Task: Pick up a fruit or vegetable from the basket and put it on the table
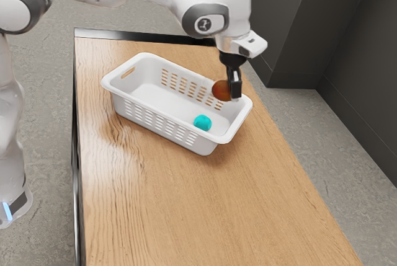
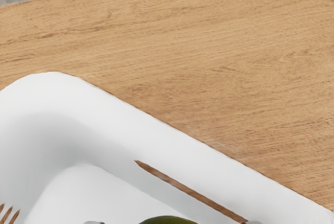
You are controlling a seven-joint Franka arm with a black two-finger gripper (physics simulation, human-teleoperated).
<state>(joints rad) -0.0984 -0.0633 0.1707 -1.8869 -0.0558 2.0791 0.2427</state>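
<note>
Reddish-brown in the exterior view, the rounded fruit (image 1: 220,90) is located at the fingertips of the gripper (image 1: 234,92), partly covered by the near finger. Gripper state: pinching the fruit from two sides. Fruit position: raised off the basket floor, at about rim height, inside the end of the white basket (image 1: 149,89) nearer the exterior view's right. In the wrist view, the fruit's dark green top lies between the fingertips. A turquoise ball (image 1: 202,123) rests on the basket floor, below the fruit and apart from it, near the slotted long wall. The basket stands upright on the wooden table (image 1: 186,216).
</note>
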